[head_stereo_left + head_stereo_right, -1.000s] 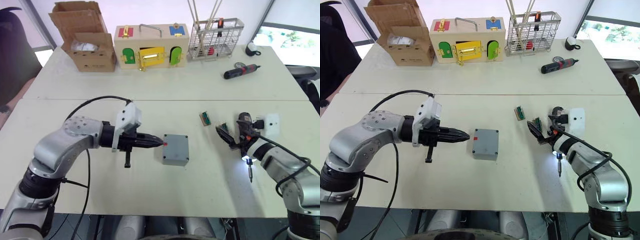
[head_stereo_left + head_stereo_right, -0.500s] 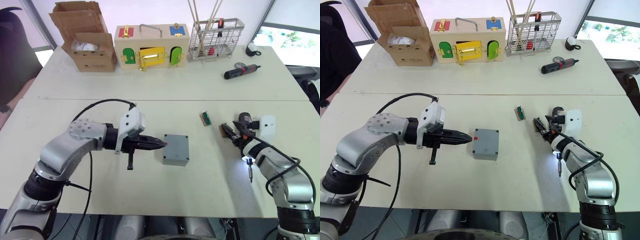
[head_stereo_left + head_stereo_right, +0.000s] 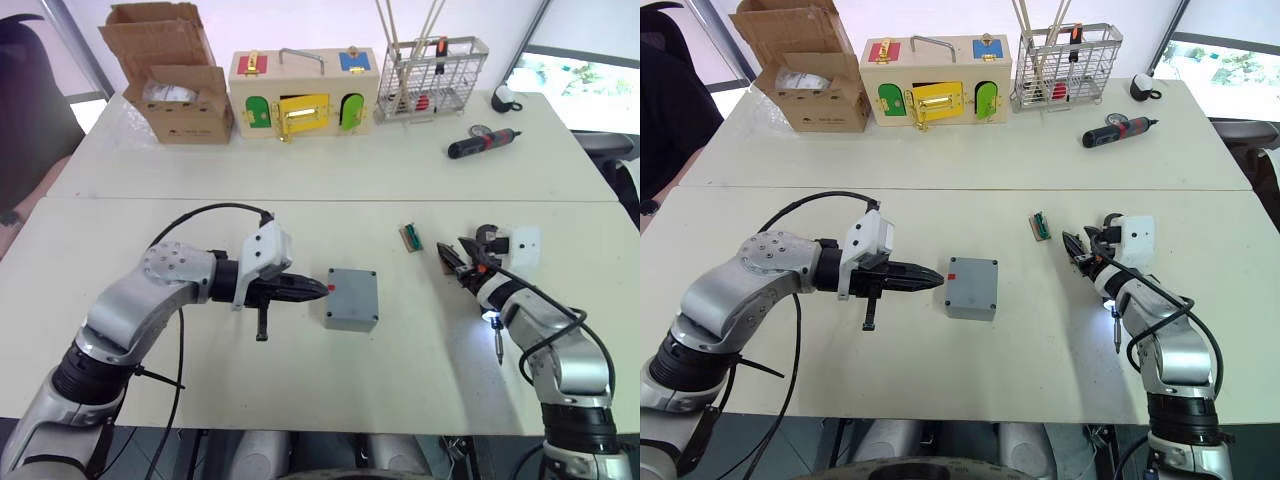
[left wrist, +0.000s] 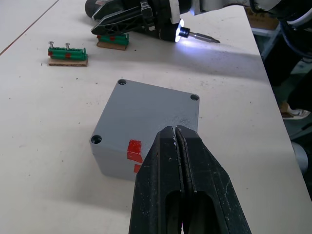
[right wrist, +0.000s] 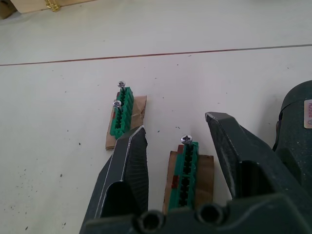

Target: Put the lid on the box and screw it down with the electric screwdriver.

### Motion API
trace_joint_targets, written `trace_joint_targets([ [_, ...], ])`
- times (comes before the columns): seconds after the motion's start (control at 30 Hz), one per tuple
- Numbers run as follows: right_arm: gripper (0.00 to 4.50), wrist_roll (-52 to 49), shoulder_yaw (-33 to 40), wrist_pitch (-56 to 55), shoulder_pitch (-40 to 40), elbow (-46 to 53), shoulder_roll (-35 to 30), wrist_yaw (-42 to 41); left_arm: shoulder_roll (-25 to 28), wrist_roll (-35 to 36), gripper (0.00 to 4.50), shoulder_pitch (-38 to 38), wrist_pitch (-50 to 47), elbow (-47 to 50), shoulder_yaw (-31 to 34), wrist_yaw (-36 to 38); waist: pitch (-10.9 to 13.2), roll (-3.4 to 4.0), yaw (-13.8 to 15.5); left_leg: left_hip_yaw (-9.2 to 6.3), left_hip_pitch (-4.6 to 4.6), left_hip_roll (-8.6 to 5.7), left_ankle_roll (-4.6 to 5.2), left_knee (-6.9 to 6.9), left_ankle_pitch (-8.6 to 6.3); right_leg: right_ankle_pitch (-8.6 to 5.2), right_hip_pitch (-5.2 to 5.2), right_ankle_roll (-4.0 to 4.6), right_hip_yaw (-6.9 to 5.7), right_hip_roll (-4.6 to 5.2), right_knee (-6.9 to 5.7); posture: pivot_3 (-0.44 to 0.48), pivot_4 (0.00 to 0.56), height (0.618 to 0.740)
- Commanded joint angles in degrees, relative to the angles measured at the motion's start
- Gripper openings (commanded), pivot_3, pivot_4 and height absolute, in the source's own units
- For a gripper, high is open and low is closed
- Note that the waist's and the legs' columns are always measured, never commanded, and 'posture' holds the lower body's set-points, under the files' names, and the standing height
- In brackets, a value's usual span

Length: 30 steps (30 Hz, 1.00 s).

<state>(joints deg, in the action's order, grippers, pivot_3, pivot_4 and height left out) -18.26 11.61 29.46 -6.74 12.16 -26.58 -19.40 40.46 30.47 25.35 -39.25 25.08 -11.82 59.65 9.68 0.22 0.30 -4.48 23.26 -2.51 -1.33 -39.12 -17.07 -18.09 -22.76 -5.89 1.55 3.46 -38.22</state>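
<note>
Meanwhile the left gripper (image 4: 176,134), black fingers pressed together on nothing, points its tip at the red-marked side of the box (image 3: 351,298), just beside it; whether it touches, can't tell. Box sits mid-table w/ the lid (image 4: 151,113) already on top: flat matte grey plastic, square, a dark hole or screw head at three visible corners, fourth hidden behind the fingers.

Right gripper (image 5: 175,134), fingers spread, straddles a small green terminal strip (image 5: 184,162) glued to a brown card scrap, one pan-head screw (image 5: 186,139) standing up from it. A second green strip (image 5: 122,117) w/ two upright screws lies just beyond. The electric screwdriver (image 4: 161,22), thick dark body, short metal bit, tip lamp lit, lies just beside the right gripper on the white tabletop (image 3: 420,360), bit pointing toward the robot; whether it is carried by that arm isn't clear.

Judged step: lid placed, fastening phase starting — right side appears to be going for a screw while left steadies the box. Next move likely needs fingers to pinch that single screw head squarely and lift straight up so the light card doesn't come along.

Farther back, across the table seam: cardboard carton (image 3: 170,85), wooden box w/ coloured doors (image 3: 300,95), wire basket (image 3: 432,75), small black-and-red screwdriver (image 3: 482,143).
</note>
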Motion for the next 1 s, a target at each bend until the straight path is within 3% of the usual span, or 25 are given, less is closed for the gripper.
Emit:
trace_joint_targets([
  [0.03,0.87,1.4,0.0,-0.9,-0.4,0.0,0.1,0.6,-0.2,0.0,0.00,0.5,1.0,0.7,0.6,0.1,0.0,0.00,0.0,0.00,0.00,0.00,0.00,0.00,0.00,0.00,0.00,0.00,0.00,0.00,0.00,0.000,0.150,0.740],
  [0.1,0.05,2.6,-0.4,-0.8,-0.4,-0.2,-0.3,1.1,-0.2,0.0,0.00,0.5,1.0,0.7,0.6,0.0,0.0,0.00,0.0,0.00,0.00,0.00,0.00,0.00,0.00,0.00,0.00,0.00,0.00,0.00,0.00,0.000,0.150,0.740],
  [0.73,0.05,0.8,2.2,5.4,-3.9,7.4,-2.1,0.5,-2.0,-0.5,0.00,0.8,1.2,0.4,-0.2,-1.0,0.0,0.00,0.0,0.00,0.00,0.00,0.00,0.00,0.00,0.00,-0.01,0.00,-0.01,0.00,-0.01,0.000,0.150,0.740],
  [0.83,1.34,0.8,2.1,6.4,-4.9,8.0,-3.0,0.0,-2.3,-1.0,0.00,0.8,1.6,0.2,-0.7,-0.9,0.0,0.00,0.0,0.00,0.00,0.00,0.00,0.00,0.00,0.00,-0.01,0.00,-0.02,0.00,-0.01,0.000,0.150,0.740],
  [0.93,2.93,1.6,1.5,9.0,-5.8,8.2,-4.2,0.7,-2.6,-1.6,0.00,0.7,2.0,-0.1,-1.0,-0.8,0.0,0.00,0.0,0.00,0.00,0.00,0.00,0.00,0.00,0.00,-0.01,0.00,-0.02,0.00,-0.01,0.000,0.150,0.740],
  [1.0,3.65,1.5,0.9,11.3,-5.6,8.7,-5.4,0.1,-2.7,-1.9,0.00,0.6,2.4,-0.3,-1.1,-0.7,0.0,0.00,0.0,0.01,0.00,0.00,0.00,0.00,0.00,0.00,-0.01,0.00,-0.01,0.00,-0.01,0.000,0.150,0.740],
])
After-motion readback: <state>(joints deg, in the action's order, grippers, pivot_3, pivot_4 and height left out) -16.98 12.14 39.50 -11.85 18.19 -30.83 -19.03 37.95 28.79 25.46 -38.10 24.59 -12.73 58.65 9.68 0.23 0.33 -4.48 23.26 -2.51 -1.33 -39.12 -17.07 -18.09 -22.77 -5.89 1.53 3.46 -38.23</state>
